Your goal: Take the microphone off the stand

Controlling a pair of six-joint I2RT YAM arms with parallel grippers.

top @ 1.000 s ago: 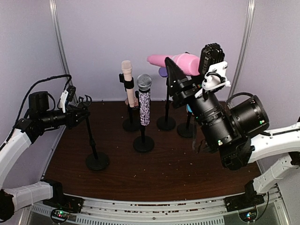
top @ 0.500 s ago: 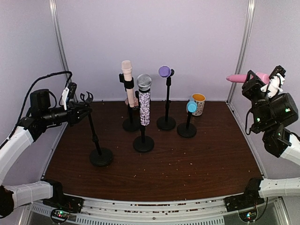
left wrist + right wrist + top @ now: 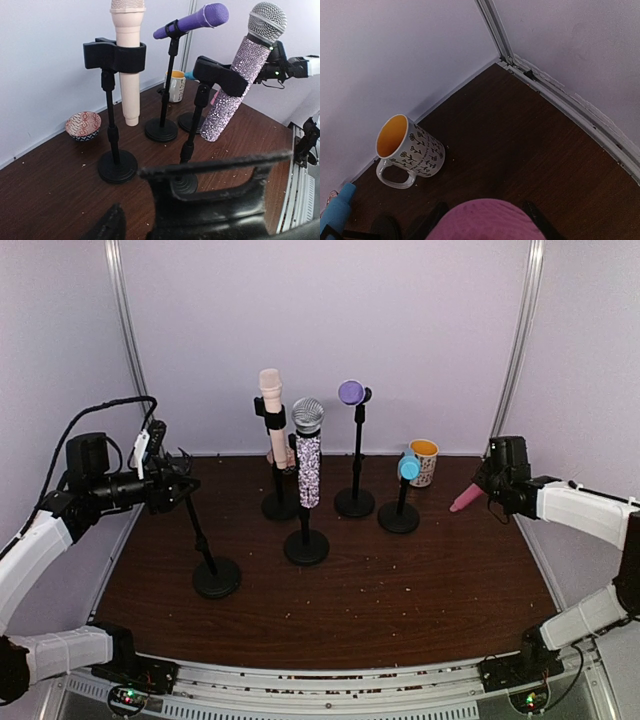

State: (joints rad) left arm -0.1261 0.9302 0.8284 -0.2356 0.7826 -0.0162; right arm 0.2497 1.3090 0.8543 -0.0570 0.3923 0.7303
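Since the earlier frame the right arm has come down from its raised position by the right wall. The right end effector [image 3: 484,487] now sits low over the far right of the dark brown wooden desk [image 3: 400,590]. It is closed on the smooth pink microphone [image 3: 466,498], which is clear of every stand. The microphone's free end slants down towards the desk, near the white flower-patterned mug with a yellow inside [image 3: 424,462]. Whether it touches the desk cannot be told.

The left end effector [image 3: 172,487] is opening to let go of the top of the empty black stand [image 3: 216,578] at the left. The stand's pole leans, and its round base rests on the desk.

Four stands in the middle hold their microphones:
- a cream microphone [image 3: 271,410], upright, far left of the group;
- a silver glitter microphone [image 3: 308,455], nearest;
- a purple microphone [image 3: 350,392], far centre;
- a small blue microphone [image 3: 409,468], just beside the mug.

In the left wrist view a small patterned bowl [image 3: 83,125] lies by the far wall.
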